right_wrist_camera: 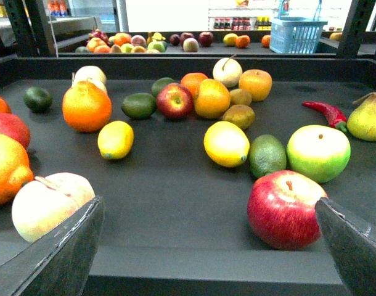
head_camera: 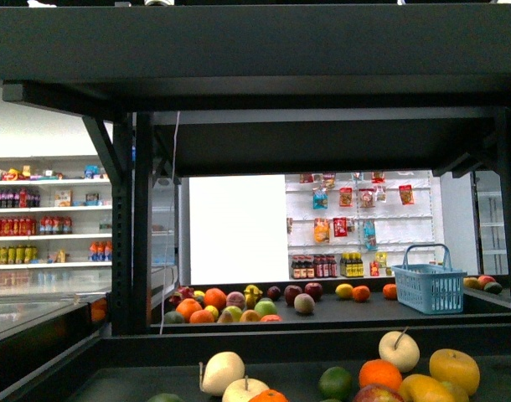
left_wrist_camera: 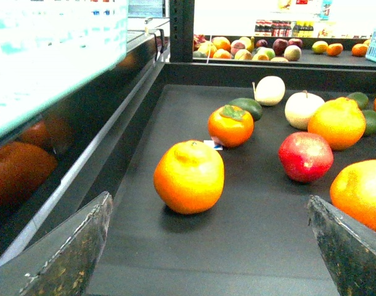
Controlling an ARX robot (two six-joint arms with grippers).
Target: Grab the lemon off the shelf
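The shelf (head_camera: 255,50) is a black metal rack, and fruit lies scattered on its dark deck (right_wrist_camera: 175,209). In the right wrist view two bright yellow oval lemons lie on that deck: a larger lemon (right_wrist_camera: 226,143) near the middle and a smaller one (right_wrist_camera: 115,139) to its side. My right gripper (right_wrist_camera: 206,246) is open at the deck's near edge, well short of both, with nothing between its fingers (right_wrist_camera: 58,253). My left gripper (left_wrist_camera: 206,246) is open too, above bare deck in front of an orange citrus (left_wrist_camera: 189,176). No lemon shows in the left wrist view.
A red apple (right_wrist_camera: 285,208) lies close to one right finger and a pale fruit (right_wrist_camera: 49,203) close to the other. A green apple (right_wrist_camera: 318,152), an avocado (right_wrist_camera: 267,155), a red chili (right_wrist_camera: 326,113) and a pear (right_wrist_camera: 368,118) lie nearby. A blue basket (head_camera: 429,287) stands on the far deck.
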